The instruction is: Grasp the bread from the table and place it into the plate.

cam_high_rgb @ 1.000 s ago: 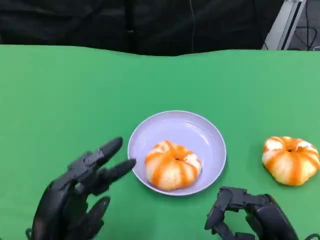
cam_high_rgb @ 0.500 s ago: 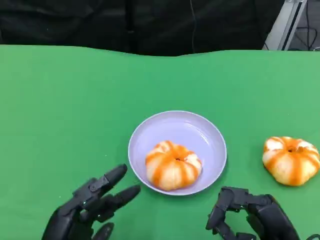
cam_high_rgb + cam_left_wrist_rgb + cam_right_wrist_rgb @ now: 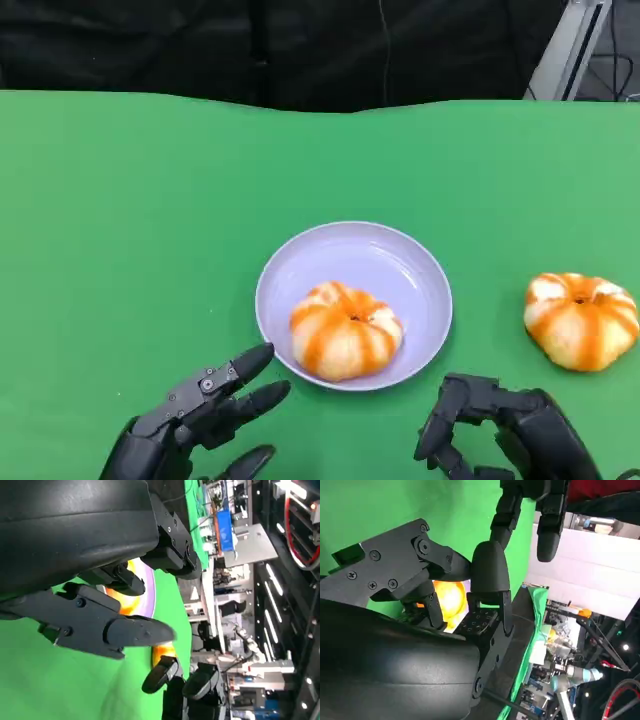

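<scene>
A robotics lab or test hall. A green cloth covers the tabletop [image 3: 150,200], with black drapery behind it at the top of the head view. The left wrist view shows ceiling strip lights [image 3: 272,580] at right, equipment racks and cables; the right wrist view shows another robot arm [image 3: 570,684] at lower right.

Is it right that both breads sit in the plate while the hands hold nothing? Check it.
Not quite. Only one bread sits in the plate; the other bread lies on the green table beside the plate, as the head view shows. The left hand and right hand do hold nothing.
</scene>
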`<act>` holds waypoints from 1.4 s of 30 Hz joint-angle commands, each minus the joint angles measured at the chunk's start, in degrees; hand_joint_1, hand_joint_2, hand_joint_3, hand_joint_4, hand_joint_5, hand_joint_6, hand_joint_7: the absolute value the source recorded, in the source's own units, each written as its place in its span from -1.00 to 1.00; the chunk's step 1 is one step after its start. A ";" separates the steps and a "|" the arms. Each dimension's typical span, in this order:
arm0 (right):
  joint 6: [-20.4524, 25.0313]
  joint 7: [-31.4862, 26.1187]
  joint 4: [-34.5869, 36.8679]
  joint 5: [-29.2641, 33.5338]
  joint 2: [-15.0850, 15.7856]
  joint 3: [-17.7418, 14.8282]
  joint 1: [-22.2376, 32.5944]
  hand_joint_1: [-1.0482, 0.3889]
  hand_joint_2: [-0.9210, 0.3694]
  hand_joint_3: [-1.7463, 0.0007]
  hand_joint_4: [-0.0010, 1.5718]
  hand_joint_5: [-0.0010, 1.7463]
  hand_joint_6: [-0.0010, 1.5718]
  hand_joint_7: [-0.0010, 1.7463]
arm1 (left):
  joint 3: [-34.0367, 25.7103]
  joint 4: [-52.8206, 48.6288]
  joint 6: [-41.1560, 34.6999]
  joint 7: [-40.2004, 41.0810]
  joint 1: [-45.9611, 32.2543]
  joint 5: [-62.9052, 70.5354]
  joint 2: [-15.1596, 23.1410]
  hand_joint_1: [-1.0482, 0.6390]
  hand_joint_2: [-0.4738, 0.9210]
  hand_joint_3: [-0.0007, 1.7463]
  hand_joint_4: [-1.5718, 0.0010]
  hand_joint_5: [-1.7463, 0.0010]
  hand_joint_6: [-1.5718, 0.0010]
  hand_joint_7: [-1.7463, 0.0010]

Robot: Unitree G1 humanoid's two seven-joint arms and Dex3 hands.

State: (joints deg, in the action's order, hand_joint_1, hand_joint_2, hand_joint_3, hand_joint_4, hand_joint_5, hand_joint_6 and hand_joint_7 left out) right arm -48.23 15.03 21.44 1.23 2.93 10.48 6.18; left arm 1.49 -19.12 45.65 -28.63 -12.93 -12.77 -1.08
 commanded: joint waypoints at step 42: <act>-0.48 0.62 -0.37 -0.26 0.99 -0.69 0.32 0.15 -0.58 0.03 -0.01 0.84 0.03 0.48 | 2.17 -6.04 8.11 11.16 3.73 10.89 1.83 0.19 0.44 0.37 -0.14 -0.77 -0.19 -0.47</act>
State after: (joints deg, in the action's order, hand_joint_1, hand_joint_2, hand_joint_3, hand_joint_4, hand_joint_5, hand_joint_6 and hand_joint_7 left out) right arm -48.27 15.65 21.44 1.20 3.02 10.18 6.43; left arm 3.70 -25.84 52.97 -18.22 -8.90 -1.73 -0.14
